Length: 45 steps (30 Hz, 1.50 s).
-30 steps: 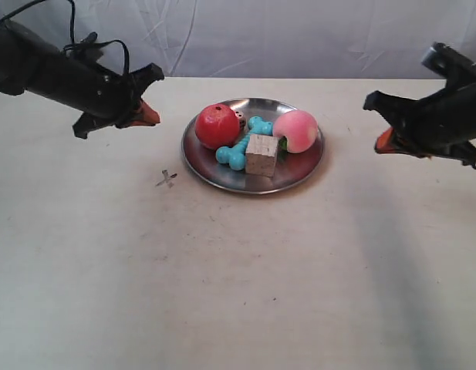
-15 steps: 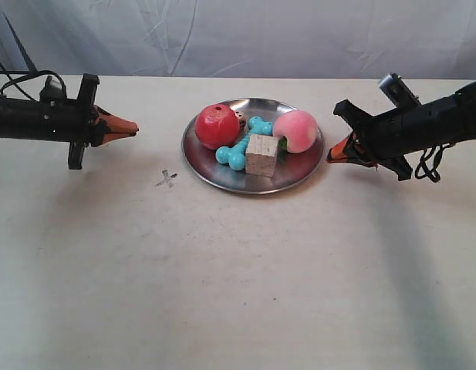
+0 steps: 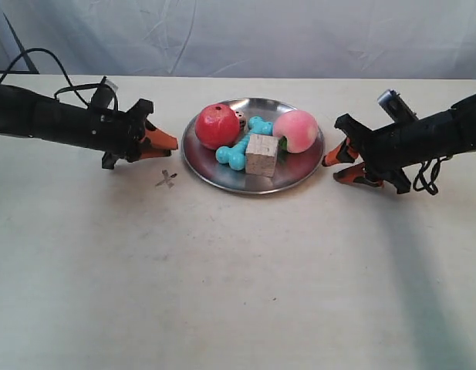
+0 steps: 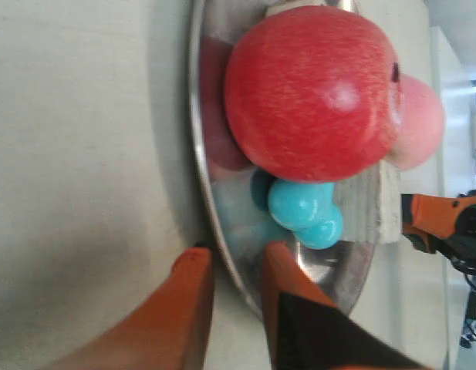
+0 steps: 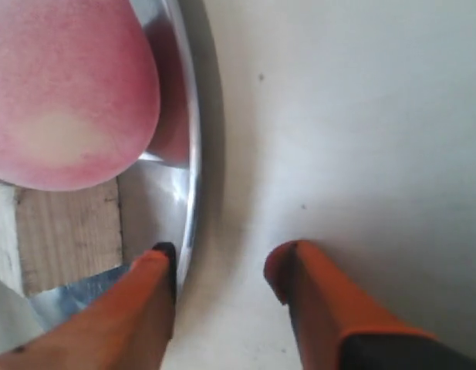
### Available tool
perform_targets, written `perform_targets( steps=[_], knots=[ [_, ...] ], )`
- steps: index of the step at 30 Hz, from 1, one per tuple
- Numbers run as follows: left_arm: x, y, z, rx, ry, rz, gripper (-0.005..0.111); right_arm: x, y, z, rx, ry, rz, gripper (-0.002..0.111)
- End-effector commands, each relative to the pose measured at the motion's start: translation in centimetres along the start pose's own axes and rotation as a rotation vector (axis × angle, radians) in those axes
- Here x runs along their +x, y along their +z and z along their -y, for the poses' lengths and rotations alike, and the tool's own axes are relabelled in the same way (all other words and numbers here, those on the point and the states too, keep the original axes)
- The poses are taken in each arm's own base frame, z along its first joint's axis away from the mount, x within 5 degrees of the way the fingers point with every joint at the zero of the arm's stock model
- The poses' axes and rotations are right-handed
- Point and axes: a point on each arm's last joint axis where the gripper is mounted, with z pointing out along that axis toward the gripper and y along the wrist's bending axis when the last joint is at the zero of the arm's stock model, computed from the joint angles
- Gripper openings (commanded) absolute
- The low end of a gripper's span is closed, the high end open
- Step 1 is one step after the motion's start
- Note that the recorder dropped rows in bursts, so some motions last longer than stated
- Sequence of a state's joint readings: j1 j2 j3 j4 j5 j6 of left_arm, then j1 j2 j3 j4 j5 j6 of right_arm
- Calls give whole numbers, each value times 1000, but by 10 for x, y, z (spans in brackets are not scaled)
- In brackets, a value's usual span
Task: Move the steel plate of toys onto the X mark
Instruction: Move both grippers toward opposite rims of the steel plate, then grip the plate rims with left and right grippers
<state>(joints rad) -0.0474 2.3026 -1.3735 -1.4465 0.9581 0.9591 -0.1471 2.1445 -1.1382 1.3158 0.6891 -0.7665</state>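
Only the exterior view shows the X mark (image 3: 167, 179), at 8 o'clock of the steel plate (image 3: 295, 171), off its rim, on open worktop (image 3: 238, 293). The plate holds five toys: one red fruit (image 3: 217, 126), peach (image 3: 295, 129), dumbbell (image 3: 239, 153), cube (image 3: 261, 154), die (image 3: 240, 117). The wrist views show both tools released: left tool (image 4: 236, 253) straddling the rim, right tool (image 5: 222, 254) with one finger at it.

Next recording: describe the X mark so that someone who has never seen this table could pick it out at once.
Find the steel plate on the pale table. Just off its rim on the exterior view's left lies the X mark. Unlike the toys, it is flat: two short crossed grey strokes, smaller than the wooden cube.
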Motion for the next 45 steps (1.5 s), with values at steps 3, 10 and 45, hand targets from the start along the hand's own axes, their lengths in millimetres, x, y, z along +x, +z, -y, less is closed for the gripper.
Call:
perform_targets(
  steps=[3,10,45],
  knots=[
    [-2,11,0,-105,9,54,33,-1,11,9,-22,31,12,45],
    [4,38,14,-108,44,53,33,12,35,-5,0,1,13,45],
    [10,38,31,-213,69,-165,0,25,21,-57,-87,-106,-16,-1]
  ],
)
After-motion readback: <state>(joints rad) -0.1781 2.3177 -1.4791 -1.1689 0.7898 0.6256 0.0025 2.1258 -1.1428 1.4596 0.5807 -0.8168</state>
